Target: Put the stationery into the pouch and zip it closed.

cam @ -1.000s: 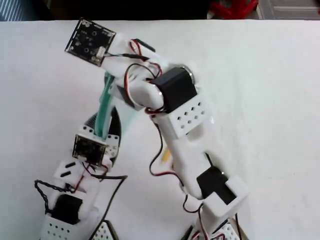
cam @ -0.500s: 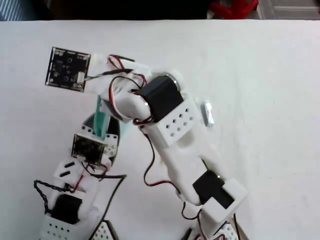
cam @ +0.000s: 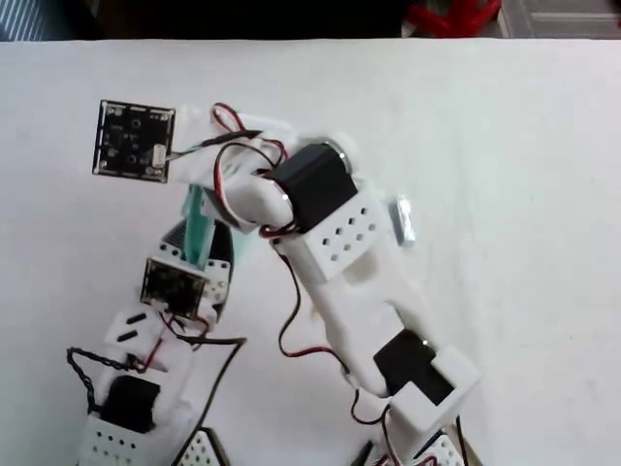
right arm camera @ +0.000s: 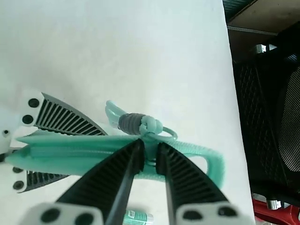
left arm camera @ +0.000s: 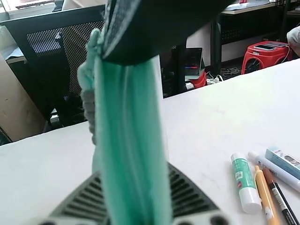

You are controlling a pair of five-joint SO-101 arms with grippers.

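Office or lab — a black mesh chair [left arm camera: 65, 56] and a red stool [left arm camera: 262, 51] beyond the white table [left arm camera: 220, 112].

Left hand [cam: 199, 228], right hand [right arm camera: 149, 152]: both clamped.

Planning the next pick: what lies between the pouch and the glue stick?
Nothing. In the left wrist view, the stretch of white table between the held pouch and the glue stick is bare.
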